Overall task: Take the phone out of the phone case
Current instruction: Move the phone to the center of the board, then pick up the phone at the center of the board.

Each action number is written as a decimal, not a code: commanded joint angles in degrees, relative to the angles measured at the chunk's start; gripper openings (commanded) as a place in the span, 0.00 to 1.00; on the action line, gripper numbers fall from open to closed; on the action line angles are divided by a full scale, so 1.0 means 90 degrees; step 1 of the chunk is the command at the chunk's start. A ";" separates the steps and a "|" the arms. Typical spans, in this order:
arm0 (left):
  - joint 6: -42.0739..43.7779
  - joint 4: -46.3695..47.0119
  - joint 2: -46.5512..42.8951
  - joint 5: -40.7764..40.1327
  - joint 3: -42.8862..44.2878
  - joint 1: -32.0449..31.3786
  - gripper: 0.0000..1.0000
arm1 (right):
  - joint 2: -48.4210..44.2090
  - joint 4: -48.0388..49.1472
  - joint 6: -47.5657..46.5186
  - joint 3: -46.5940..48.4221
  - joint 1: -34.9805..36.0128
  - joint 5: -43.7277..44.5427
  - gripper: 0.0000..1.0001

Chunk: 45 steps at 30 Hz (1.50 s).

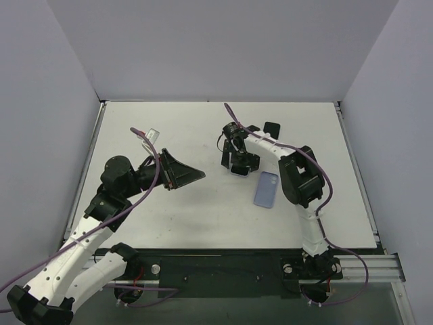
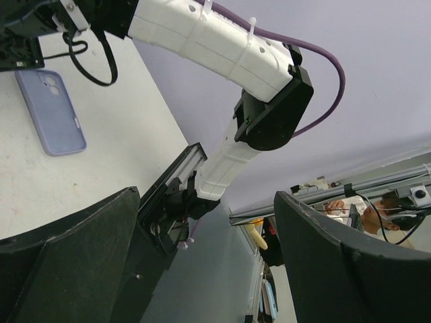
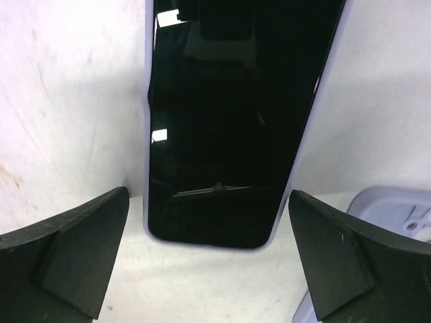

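A phone [image 3: 222, 134] with a black screen and a pale edge lies face up on the white table. My right gripper [image 3: 209, 202] is open just above its near end, one finger on each side, not touching it. In the top view the right gripper [image 1: 240, 164] hides most of the phone. The lavender phone case [image 1: 266, 189] lies flat to the right of that gripper, apart from the phone. It also shows in the right wrist view [image 3: 404, 208] and the left wrist view [image 2: 50, 111]. My left gripper [image 1: 193, 175] is open, empty and raised left of centre.
A small black object [image 1: 272, 128] sits on the table behind the right arm. The white table [image 1: 169, 217] has grey walls on three sides and a black rail [image 1: 223, 274] along the near edge.
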 commanded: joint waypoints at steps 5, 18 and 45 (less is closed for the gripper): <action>0.0114 -0.0289 -0.0194 -0.0184 0.0257 0.0016 0.91 | 0.0899 -0.0571 -0.0398 0.1454 -0.0594 0.0177 1.00; 0.0192 -0.1478 -0.0321 -0.1159 0.0364 0.0016 0.88 | 0.1185 -0.0924 0.0051 0.1469 -0.0439 0.0177 0.81; 0.0065 -0.3737 -0.1612 -0.3729 -0.0397 0.0025 0.93 | -0.1236 0.3392 -0.0037 -0.1948 -0.0194 -0.2966 0.00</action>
